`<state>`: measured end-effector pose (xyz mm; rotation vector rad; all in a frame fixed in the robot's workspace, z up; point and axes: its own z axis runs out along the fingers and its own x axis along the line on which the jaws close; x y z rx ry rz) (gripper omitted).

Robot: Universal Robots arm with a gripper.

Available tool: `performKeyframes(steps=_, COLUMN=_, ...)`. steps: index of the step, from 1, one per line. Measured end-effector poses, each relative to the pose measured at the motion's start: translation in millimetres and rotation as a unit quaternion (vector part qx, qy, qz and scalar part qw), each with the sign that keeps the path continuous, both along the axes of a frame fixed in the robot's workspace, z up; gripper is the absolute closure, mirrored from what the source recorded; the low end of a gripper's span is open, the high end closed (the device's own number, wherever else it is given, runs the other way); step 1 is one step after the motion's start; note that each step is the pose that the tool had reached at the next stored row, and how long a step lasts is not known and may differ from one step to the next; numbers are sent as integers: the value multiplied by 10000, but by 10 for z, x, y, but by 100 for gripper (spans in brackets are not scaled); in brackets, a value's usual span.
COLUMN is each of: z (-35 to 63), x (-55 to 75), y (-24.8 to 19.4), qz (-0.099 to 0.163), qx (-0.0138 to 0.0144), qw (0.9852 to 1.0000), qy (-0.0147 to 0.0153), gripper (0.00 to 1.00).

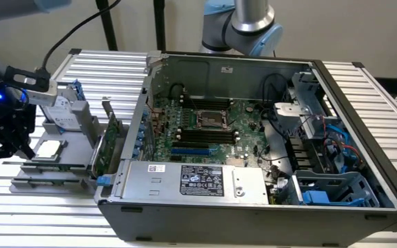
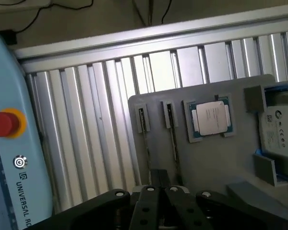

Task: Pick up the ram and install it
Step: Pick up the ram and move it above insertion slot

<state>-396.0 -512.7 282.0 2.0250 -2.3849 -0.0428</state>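
Gripper (image 2: 159, 178): jaws clenched together, nothing seen between them. In the exterior view it hangs at the far left, over the outer edge of the grey tray (image 2: 209, 163).

Ram (image 2: 173, 141): 2 sticks, both seated on edge in parallel slots of the tray, side by side but apart. The closed tips sit just above the near ends of the sticks; whether they touch cannot be told.

Tray also carries the silver processor chip (image 2: 211, 118) in a recess just beside the slots, then a hard drive (image 2: 281, 129) past it.

Green expansion card (image 1: 105, 144) stands upright between the tray and the open computer case (image 1: 254, 217). Motherboard (image 1: 212, 129) lies exposed inside the case, well apart from the gripper.

Everything rests on a ribbed aluminium table (image 2: 96, 120).
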Motion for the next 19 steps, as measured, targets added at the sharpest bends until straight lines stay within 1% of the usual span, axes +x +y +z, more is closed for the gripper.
performKeyframes(steps=2, z=-10, x=1, y=0, qz=112, qx=0, qw=9999, qy=-30, gripper=100)
performKeyframes(steps=4, z=-23, x=4, y=0, qz=206, qx=1, qw=9998, qy=-47, gripper=100)
performKeyframes(steps=7, z=-50, x=8, y=1, qz=365, qx=1, qw=9993, qy=-52, gripper=100)
performKeyframes(steps=11, z=-95, x=15, y=0, qz=594, qx=-1, qw=9982, qy=-53, gripper=100)
performKeyframes(steps=14, z=-135, x=30, y=-5, qz=666, qx=-1, qw=9978, qy=-55, gripper=100)
performKeyframes(steps=15, z=-153, x=37, y=-8, qz=683, qx=0, qw=9977, qy=-56, gripper=0)
performKeyframes(steps=19, z=-229, x=52, y=-10, qz=745, qx=0, qw=9972, qy=-56, gripper=0)
